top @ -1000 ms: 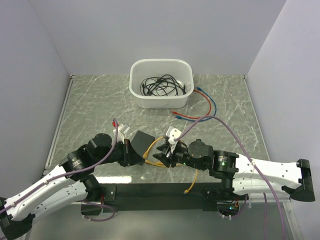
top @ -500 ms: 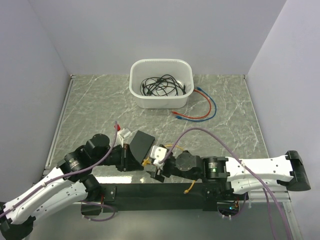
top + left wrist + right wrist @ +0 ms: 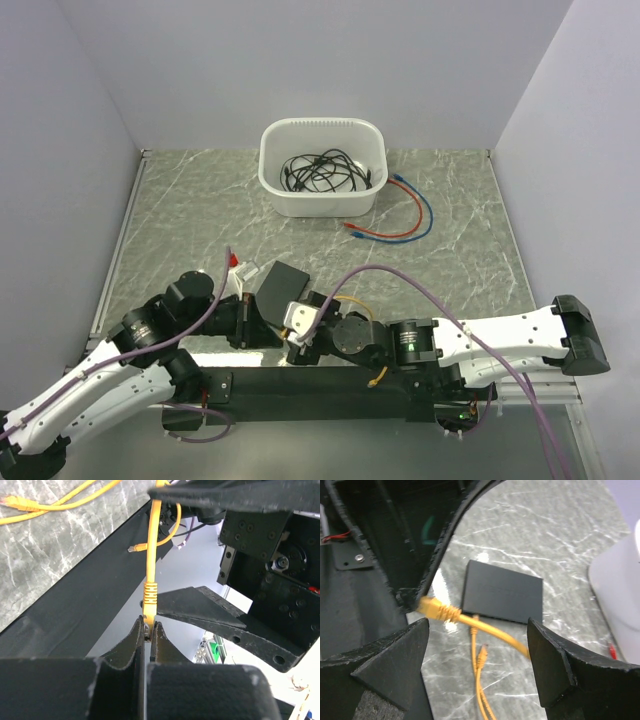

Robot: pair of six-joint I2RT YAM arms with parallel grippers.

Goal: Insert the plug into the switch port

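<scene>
Two arms: both reach low over the near edge of the table (image 3: 180, 210), just past the black base rail (image 3: 320, 385), with their wrists close together.
Left gripper (image 3: 146, 630): fingers are pressed together on the tip of the plug (image 3: 149, 597). The yellow cable (image 3: 154, 540) runs straight out from between them.
Plug position: it is carried at the left fingertips and sits in no socket. It is near the switch box (image 3: 502, 592) but apart from it.
Right gripper (image 3: 477, 630): jaws are spread wide with nothing between the pads. Plug and cable show beyond the gap, touching neither finger.
Switch box state: it lies flat and matte black on the marbled table just beyond both grippers. No cable enters any edge that shows, and which edge carries the sockets cannot be told.
Loose yellow ends (image 3: 481, 656): they lie on the table beside the box and are not held.
Red and blue cables (image 3: 400, 225): they lie slack on the far right of the table.
White tub (image 3: 322, 190): it stands at the far edge with black cables coiled inside.
Done so far: the plug is picked up and gripped by one arm alone.
Left to do: likely turning the plug to face the sockets, lining it up and pushing it home. The box probably needs steadying, but the free arm's open jaws are at the held cable.
</scene>
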